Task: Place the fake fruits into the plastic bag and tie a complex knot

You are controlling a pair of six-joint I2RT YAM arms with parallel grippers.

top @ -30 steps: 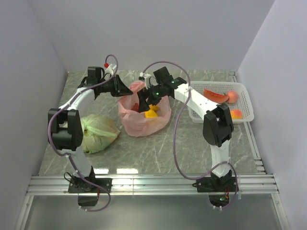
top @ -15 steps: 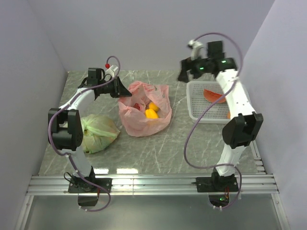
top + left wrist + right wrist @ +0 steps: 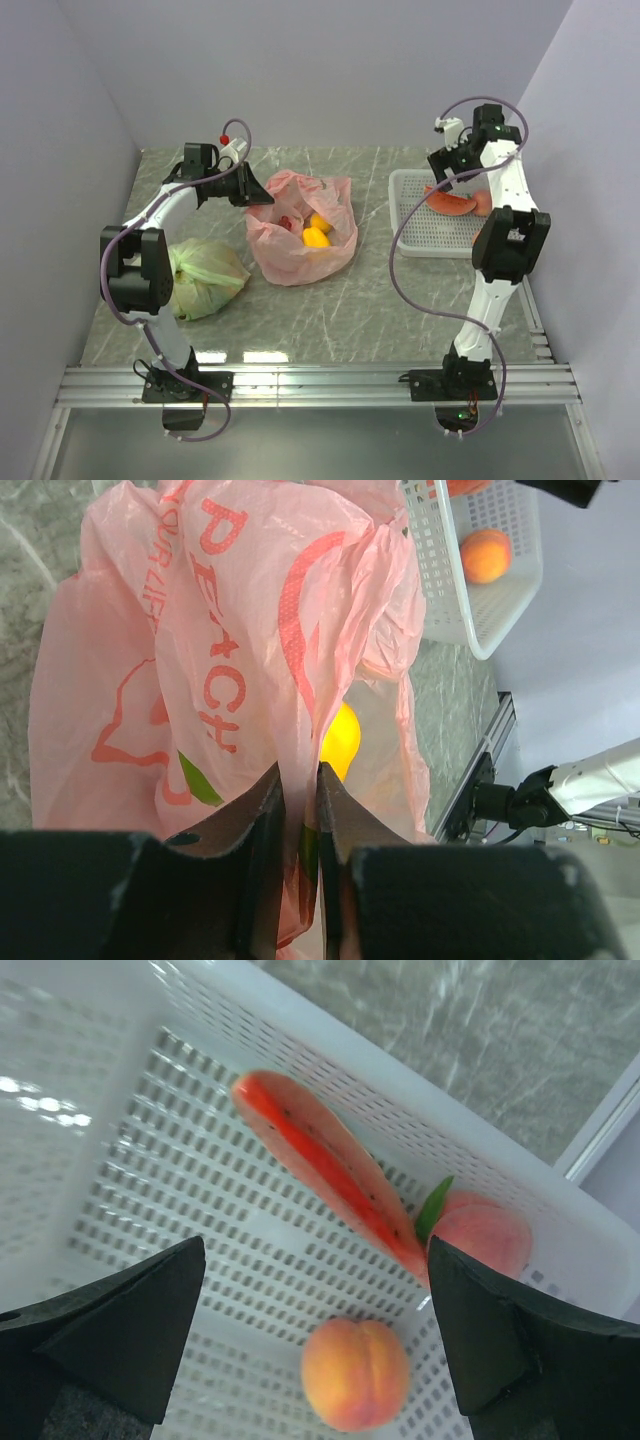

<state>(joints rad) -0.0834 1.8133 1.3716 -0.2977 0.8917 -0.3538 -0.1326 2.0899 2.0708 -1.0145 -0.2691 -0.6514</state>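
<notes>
A salmon-pink plastic bag (image 3: 300,255) lies on the grey marbled table (image 3: 330,310), left of centre. It sits upright in a roughly round heap: the closed bottom rests on the table and the open mouth faces up. Inside the mouth sit a yellow fruit (image 3: 316,237) and a small dark red fruit (image 3: 287,221). In the left wrist view the yellow fruit (image 3: 340,738) shows in the open mouth, beside the thin printed film of the bag (image 3: 230,660). The left gripper (image 3: 262,196) reaches in from the left and pinches the far left rim of the bag, its jaws narrow with only film between them (image 3: 298,790). Near the left arm lies a pale green bag (image 3: 205,275), apart from the pink one. To the right stands a white perforated basket (image 3: 410,240), well apart from the bag. In it a red watermelon slice (image 3: 320,1170) lies on a diagonal, one end touching a leafed peach (image 3: 480,1235); a second peach (image 3: 355,1360) sits apart. The right gripper (image 3: 312,1260) hangs over the basket (image 3: 300,1020), jaws spread wide, holding nothing.
</notes>
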